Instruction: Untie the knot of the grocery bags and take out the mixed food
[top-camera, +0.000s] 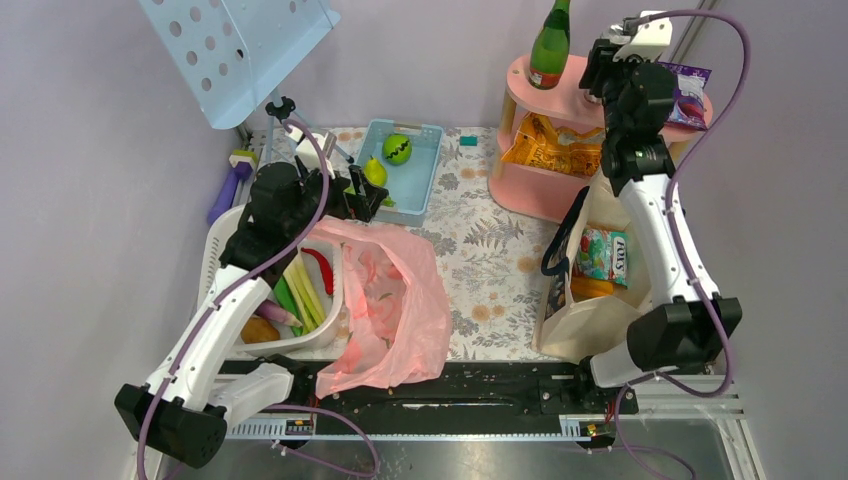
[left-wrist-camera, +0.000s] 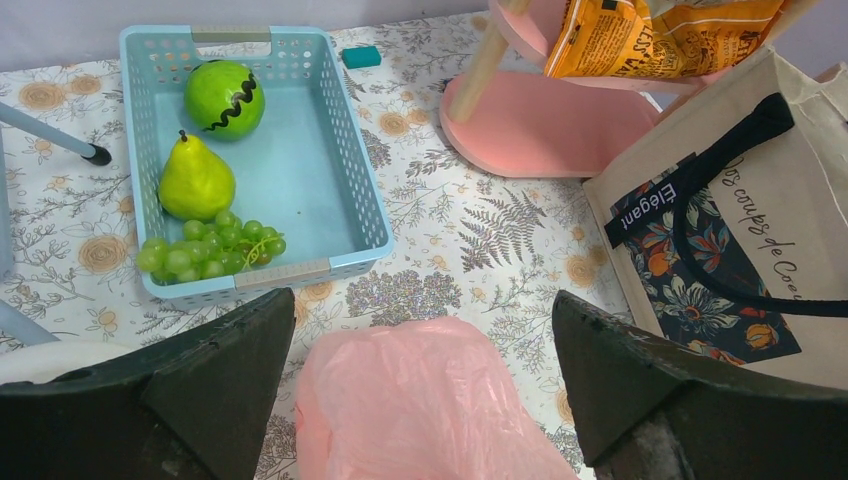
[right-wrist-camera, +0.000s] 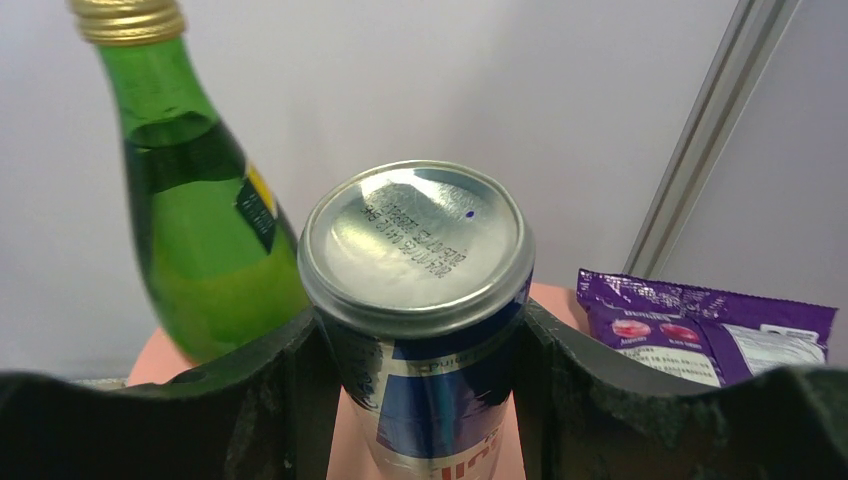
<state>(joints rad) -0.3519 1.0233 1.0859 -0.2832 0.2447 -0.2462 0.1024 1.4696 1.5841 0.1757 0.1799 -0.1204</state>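
The pink plastic bag lies slack on the flowered cloth, and its far end shows below my left gripper. That gripper is open and touches nothing. The beige canvas tote stands at the right with a snack packet inside; its black handle shows too. My right gripper is up at the pink stand, shut on a silver-blue drink can over the top shelf. A pear lies in the blue basket. Leeks lie in a white basket.
A green glass bottle stands just left of the can and a purple packet lies to its right. Orange crisp packets fill the stand's lower shelf. Grapes and a green fruit share the blue basket. A perforated panel hangs at the back left.
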